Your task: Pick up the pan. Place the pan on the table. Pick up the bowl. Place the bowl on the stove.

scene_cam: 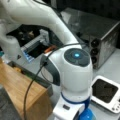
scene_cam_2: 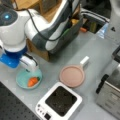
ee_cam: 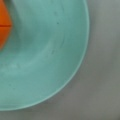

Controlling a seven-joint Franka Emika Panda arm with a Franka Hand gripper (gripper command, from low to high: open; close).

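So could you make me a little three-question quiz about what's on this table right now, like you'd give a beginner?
1. True or false: the pan sits on the stove.
2. What lies in the bowl? A) orange toy food B) a spoon C) nothing
3. Which thing is the gripper nearest to?

Key
1. False. The pan rests on the table beside the stove, whose black top is bare.
2. A. An orange lump lies in it.
3. The bowl. In a front view the gripper is at its rim, and the wrist view is filled by the bowl.
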